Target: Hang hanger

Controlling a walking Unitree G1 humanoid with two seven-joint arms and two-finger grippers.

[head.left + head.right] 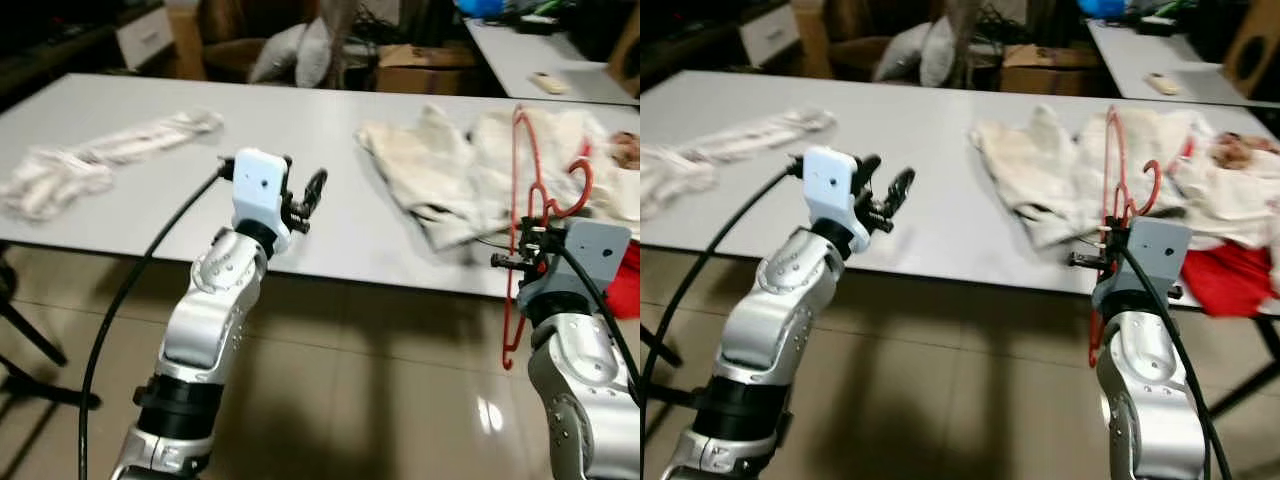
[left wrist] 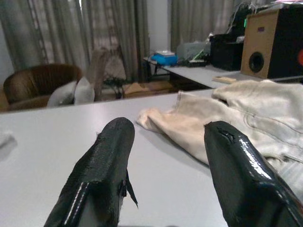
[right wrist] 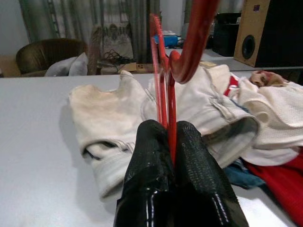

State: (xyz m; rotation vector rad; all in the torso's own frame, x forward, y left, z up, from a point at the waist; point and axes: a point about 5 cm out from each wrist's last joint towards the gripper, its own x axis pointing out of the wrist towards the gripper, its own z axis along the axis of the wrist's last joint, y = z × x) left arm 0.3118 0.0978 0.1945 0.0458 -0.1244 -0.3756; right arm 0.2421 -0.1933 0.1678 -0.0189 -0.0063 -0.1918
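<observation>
Right gripper (image 3: 169,142), fingers clamped on the red hanger (image 1: 528,200) held upright over the table (image 1: 330,200) edge beside the cream garment (image 1: 440,170); left gripper (image 2: 165,142), fingers spread, empty; carrying should keep the hook clear of the cloth.

The white table (image 1: 300,130) has a broad bare stretch between the rolled pale cloth (image 1: 95,160) near its left end and the heap of cream garments (image 1: 470,170) at its right, and the left gripper (image 1: 308,200), fingers parted, sits over this open band near the front edge. The right gripper (image 1: 528,240) stands at the table's front edge pinched on the red hanger (image 1: 530,190), whose frame rises over the garments and hangs below the table edge, with red fabric (image 1: 625,275) just beside it. Beyond the far edge, cushions (image 1: 295,50) and a cardboard box (image 1: 420,65) close off the background, while the tiled floor (image 1: 350,400) before the table lies open between the two arms.
</observation>
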